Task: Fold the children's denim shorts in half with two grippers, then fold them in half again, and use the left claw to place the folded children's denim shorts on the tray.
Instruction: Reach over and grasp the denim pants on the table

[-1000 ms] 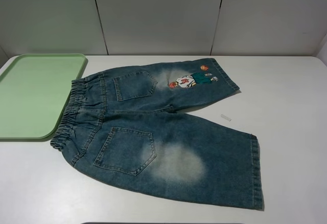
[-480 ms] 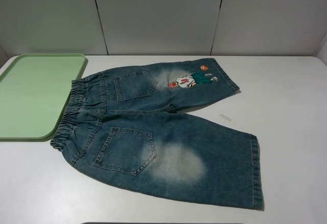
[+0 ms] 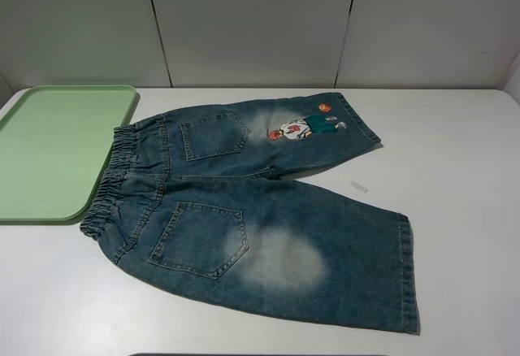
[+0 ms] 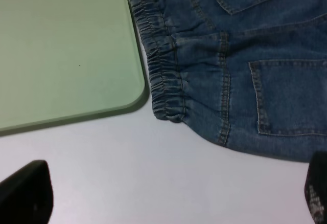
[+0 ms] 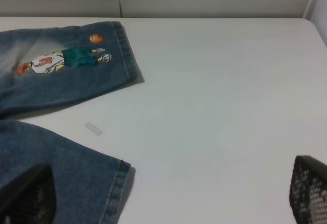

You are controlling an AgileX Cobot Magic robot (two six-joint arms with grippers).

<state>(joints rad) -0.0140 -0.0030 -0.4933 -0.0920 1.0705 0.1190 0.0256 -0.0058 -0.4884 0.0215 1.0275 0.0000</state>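
Denim shorts (image 3: 268,218) flat beside tray (image 3: 49,153); white scrap (image 3: 359,186), perhaps tape, nearby; left gripper (image 4: 171,198) and right gripper (image 5: 168,193) spread.

Left edge of tray (image 3: 57,153) off-frame

There is one pair of blue faded-wash denim shorts (image 3: 260,210), with two stitched back pockets (image 3: 213,135), two pale bleached patches (image 3: 280,260) and one small colourful cartoon print (image 3: 305,127). There is one flat pale green plastic tray (image 3: 49,153), one small white scrap (image 3: 359,186) and one white counter (image 3: 463,153). Two grippers show, the left gripper (image 4: 171,196) and the right gripper (image 5: 166,193), each with two black fingers (image 4: 25,193).
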